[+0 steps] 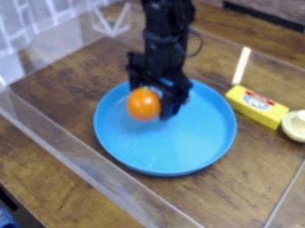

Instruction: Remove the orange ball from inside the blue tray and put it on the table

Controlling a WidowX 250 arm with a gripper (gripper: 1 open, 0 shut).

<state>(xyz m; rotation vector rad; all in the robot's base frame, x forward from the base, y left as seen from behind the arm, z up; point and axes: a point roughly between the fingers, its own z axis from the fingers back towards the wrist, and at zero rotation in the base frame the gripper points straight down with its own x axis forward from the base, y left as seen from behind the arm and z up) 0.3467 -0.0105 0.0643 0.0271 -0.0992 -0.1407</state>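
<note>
Gripping the orange ball (144, 105), hand (155, 100) above blue tray (202, 142), frame blurred, fingertips indistinct.
</note>
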